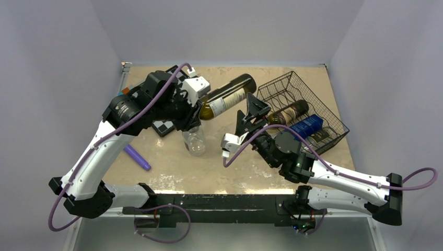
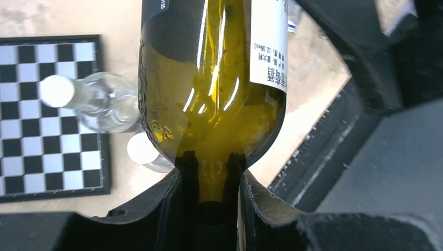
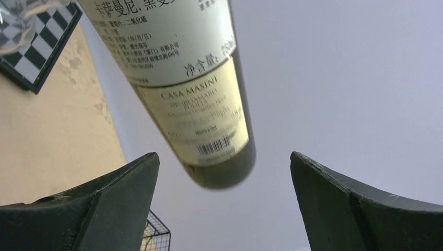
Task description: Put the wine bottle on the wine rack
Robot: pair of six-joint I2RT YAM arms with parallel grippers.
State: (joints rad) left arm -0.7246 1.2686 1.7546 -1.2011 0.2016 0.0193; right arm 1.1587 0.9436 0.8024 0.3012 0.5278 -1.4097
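The wine bottle [image 1: 230,95] is dark green glass with a cream label. It hangs nearly level above the table, its base pointing toward the back right. My left gripper [image 1: 197,107] is shut on its neck. In the left wrist view the neck sits clamped between the fingers [image 2: 183,178] while the body [image 2: 209,78] stretches away. My right gripper [image 1: 252,114] stands open just below the bottle's base, apart from it. In the right wrist view the base [image 3: 209,104] floats above the wide-spread gripper [image 3: 223,155]. The black wire wine rack [image 1: 292,83] lies at the right rear of the table.
A dark bottle [image 1: 290,111] and a blue box [image 1: 305,125] lie in the rack. A chessboard [image 1: 166,125] sits under my left arm. A clear plastic bottle [image 1: 195,140] stands beside the board, and a purple pen [image 1: 137,157] lies near the left edge.
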